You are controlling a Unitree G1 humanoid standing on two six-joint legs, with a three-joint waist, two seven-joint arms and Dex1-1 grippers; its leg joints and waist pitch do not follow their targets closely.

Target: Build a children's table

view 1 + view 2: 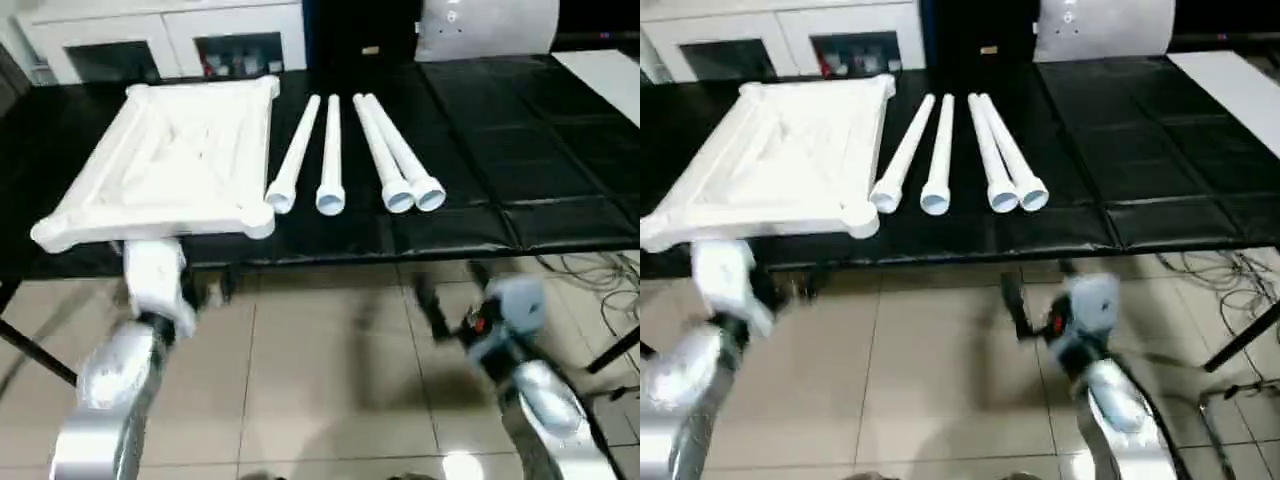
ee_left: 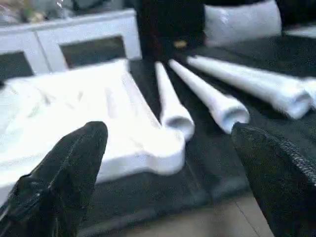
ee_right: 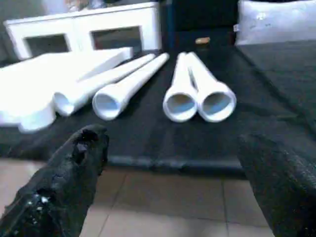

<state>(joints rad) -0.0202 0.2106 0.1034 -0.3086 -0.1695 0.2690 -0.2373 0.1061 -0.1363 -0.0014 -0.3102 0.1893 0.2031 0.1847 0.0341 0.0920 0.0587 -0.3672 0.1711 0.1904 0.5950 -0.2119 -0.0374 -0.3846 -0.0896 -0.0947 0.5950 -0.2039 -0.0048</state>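
The children's table lies in parts on a black-covered table (image 1: 520, 130). Its white top (image 1: 170, 160) rests ribbed side up at the left, one round corner socket (image 2: 165, 153) nearest me. Four white tapered legs (image 1: 330, 150) lie side by side to its right, open ends (image 3: 197, 103) facing me. My left gripper (image 2: 170, 131) hangs open over the floor, just in front of the top's near edge. My right gripper (image 3: 173, 138) is open too, in front of the black table's edge and below the right pair of legs (image 1: 405, 160). Neither holds anything.
A white cabinet (image 1: 160, 40) with dark glass doors stands behind the black table. A pale rounded object (image 1: 490, 25) sits at the back right, a white sheet (image 1: 610, 70) on the far right. Cables (image 1: 590, 265) and a dark frame leg (image 1: 612, 350) cross the tiled floor at the right.
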